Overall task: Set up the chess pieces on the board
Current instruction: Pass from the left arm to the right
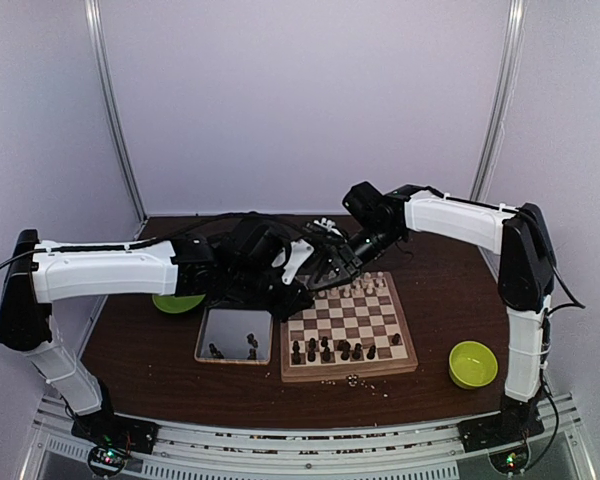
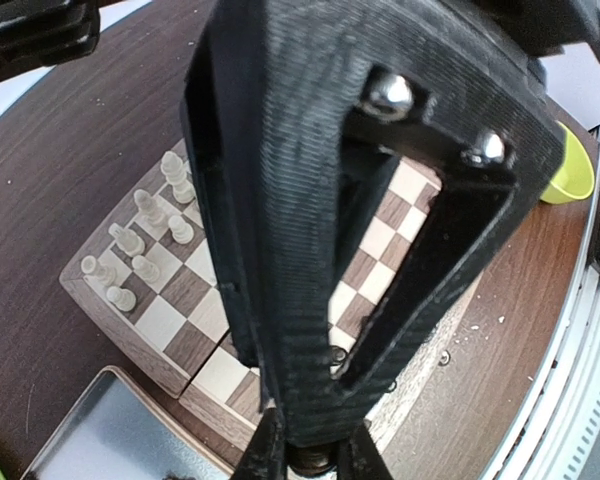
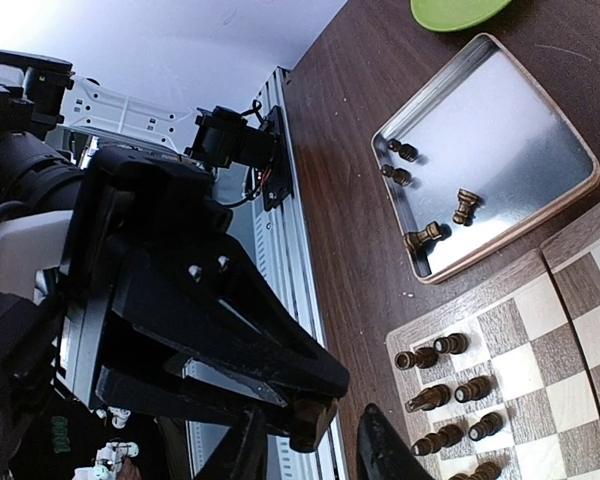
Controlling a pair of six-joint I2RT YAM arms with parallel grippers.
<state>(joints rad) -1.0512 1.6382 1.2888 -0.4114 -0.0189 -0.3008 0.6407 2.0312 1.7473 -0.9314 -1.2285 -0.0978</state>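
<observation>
Both grippers meet above the far left corner of the board (image 1: 355,322). My left gripper (image 2: 315,458) is shut on a dark chess piece (image 3: 315,430), which pokes out of its tips. My right gripper (image 3: 310,455) is open, one finger on either side of that piece, with a gap still showing on the right. In the left wrist view the right gripper's black frame hides most of the board (image 2: 180,300). Several dark pieces (image 1: 325,350) stand on the board's near rows. Pale chessmen (image 1: 365,287) line the far rows.
A silver tray (image 1: 235,325) left of the board holds several dark pieces (image 3: 425,237), some lying down. One green bowl (image 1: 473,363) sits right of the board and another (image 1: 177,302) beyond the tray. Small specks (image 1: 355,380) lie before the board.
</observation>
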